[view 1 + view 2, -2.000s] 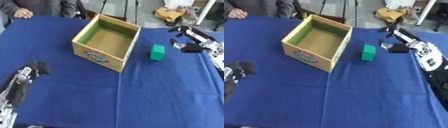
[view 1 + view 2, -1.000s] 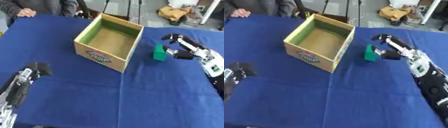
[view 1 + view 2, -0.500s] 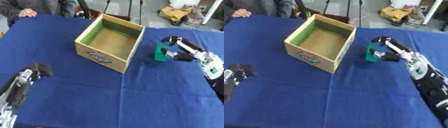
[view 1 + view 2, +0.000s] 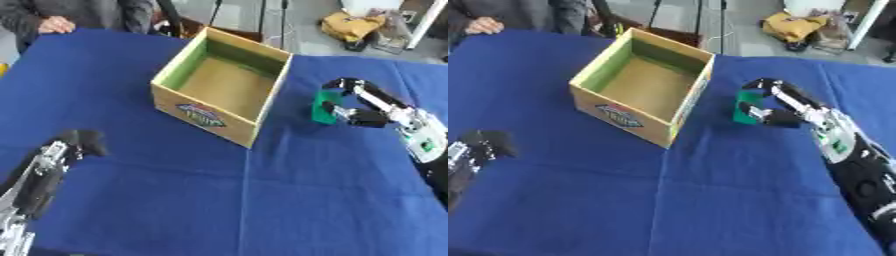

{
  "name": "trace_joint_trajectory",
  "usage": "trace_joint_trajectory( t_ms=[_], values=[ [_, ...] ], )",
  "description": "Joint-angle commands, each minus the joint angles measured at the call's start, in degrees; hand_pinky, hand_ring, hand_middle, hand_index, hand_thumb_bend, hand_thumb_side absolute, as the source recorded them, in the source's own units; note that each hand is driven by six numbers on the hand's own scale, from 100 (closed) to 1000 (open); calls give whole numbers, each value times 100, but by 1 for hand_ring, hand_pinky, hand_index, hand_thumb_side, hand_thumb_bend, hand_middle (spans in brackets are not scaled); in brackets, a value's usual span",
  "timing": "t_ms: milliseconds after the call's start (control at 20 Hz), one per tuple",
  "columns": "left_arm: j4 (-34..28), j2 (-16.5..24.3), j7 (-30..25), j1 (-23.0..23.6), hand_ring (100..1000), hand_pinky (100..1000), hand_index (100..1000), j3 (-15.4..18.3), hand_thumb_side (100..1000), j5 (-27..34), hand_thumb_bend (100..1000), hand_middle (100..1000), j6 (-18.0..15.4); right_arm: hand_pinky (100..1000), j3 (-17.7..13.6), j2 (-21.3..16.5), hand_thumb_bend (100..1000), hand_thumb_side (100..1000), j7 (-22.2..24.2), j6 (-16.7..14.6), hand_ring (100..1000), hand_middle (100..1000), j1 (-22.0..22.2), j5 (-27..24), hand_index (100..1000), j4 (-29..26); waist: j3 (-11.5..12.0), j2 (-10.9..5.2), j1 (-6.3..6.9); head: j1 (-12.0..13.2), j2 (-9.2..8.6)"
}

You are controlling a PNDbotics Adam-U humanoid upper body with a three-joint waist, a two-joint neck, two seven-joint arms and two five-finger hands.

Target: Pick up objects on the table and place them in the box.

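Green block (image 4: 323, 107) on the blue table (image 4: 262, 200), just beside the right wall of the cardboard box (image 4: 223, 90), at about 3 o'clock from it. Right hand (image 4: 360, 109) reaching in from 3 o'clock, fingers and thumb open close to the block, not yet around it. Box open on top, nothing visible inside. Left hand (image 4: 74, 142) low at 8 o'clock, held above the cloth; cannot tell whether fingers are open or closed.
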Motion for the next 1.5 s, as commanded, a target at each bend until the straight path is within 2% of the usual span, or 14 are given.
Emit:
trace_joint_trajectory(
  t_ms=[50,350,1000,1100,1500],
  values=[
    [-72,129,-30,-67,652,861,764,-16,969,4,371,572,-14,798,-74,-190,342,842,40,-7,936,841,-74,49,907,2,10,-71,19,19,-78],
    [-72,131,-38,-68,652,861,764,-18,971,2,371,573,-15,793,-82,-210,377,791,120,-24,933,835,-54,108,912,31,18,-60,10,33,-83],
    [-77,130,-45,-69,653,862,764,-17,972,4,369,574,-16,794,-91,-219,339,737,161,-29,937,838,-42,103,930,17,22,-56,10,47,-82],
    [-77,129,-45,-69,654,862,764,-16,972,4,368,574,-16,798,-100,-218,329,723,144,-28,941,890,-46,75,960,6,23,-58,10,50,-83],
    [-79,130,-46,-74,655,862,764,-13,973,1,366,574,-18,799,-109,-228,314,708,81,-6,943,912,-52,10,979,-18,26,-54,11,61,-82]
  ],
)
